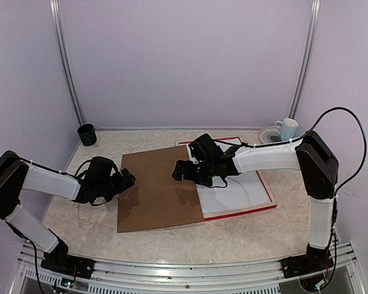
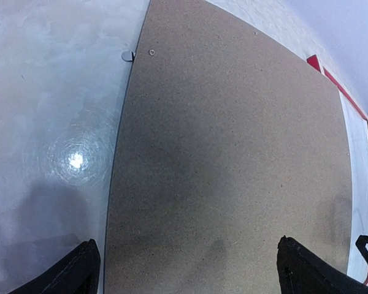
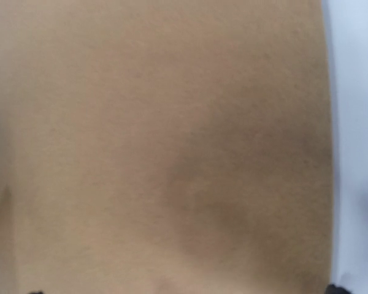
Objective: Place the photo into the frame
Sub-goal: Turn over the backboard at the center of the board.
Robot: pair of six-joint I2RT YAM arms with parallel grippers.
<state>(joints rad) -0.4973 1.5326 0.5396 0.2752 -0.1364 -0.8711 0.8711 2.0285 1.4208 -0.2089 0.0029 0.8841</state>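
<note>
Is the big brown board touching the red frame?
Touching. In the top view the brown board lies flat across the left side of the red frame and hides that edge. The left wrist view shows the same overlap.

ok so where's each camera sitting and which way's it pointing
top external: above and behind the arms, looking down on the table; both arms show, left gripper and right gripper open.
left wrist: on the left arm, looking down across the brown board; its two fingertips show.
right wrist: close over the board, blurred; fingers barely show at the bottom.
shared: the board in all; left wrist and top also catch the frame.
</note>
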